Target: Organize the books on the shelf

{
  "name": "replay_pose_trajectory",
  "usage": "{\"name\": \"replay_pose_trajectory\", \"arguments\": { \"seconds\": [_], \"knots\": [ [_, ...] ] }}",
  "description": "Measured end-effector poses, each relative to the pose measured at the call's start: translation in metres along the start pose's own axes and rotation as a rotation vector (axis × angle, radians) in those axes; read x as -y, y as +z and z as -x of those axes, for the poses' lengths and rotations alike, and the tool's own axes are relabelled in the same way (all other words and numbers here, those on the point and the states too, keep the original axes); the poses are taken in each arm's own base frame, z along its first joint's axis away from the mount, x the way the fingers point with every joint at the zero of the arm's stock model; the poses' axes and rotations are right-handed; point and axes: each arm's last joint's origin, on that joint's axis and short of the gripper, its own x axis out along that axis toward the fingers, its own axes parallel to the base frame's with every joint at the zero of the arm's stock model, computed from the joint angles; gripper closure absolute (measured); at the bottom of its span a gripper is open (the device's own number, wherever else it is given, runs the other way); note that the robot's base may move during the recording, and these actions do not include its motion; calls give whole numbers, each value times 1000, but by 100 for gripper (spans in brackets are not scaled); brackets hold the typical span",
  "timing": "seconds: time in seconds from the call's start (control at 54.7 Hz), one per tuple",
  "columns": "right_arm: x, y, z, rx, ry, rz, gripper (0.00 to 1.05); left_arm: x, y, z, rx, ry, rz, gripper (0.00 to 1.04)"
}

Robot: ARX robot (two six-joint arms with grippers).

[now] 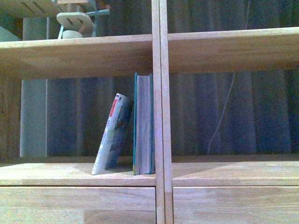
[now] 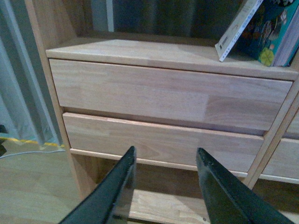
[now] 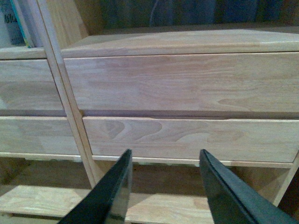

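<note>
The light-wood shelf (image 1: 159, 112) fills the front view. In its left cubby a thick teal book (image 1: 143, 123) stands upright against the central divider. A thin pale paperback (image 1: 112, 134) with a red-and-white spine leans to the right, its top against the teal book. Neither arm shows in the front view. My left gripper (image 2: 164, 156) is open and empty, low in front of the left drawer fronts (image 2: 163, 91); the paperback (image 2: 236, 29) and the teal book (image 2: 275, 32) sit above it. My right gripper (image 3: 164, 157) is open and empty before the right drawer fronts (image 3: 187, 84).
A wooden toy figure (image 1: 74, 21) stands on the upper left board. A thin white cable (image 1: 222, 116) hangs behind the empty right cubby. Lower open boards (image 2: 159, 207) lie under the drawers. A dark curtain hangs behind the shelf; wood floor (image 2: 32, 186) shows at the left.
</note>
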Motion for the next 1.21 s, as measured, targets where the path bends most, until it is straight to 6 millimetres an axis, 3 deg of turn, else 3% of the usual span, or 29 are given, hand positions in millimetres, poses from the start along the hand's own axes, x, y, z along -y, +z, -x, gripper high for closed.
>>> {"name": "replay_pose_trajectory", "arguments": {
  "seconds": [0.146,0.53,1.006,1.207],
  "knots": [
    [-10,-5,0,2,21,18,103,11,-14,3,6,-3,-3,102],
    [-10,-21,1,2,19,20,102,11,-39,15,6,-2,-8,102],
    [-10,-20,1,10,17,20,102,11,-63,15,4,-3,-8,102],
    [-10,-20,1,10,17,20,102,11,-63,15,10,-3,-8,102]
  ]
}}
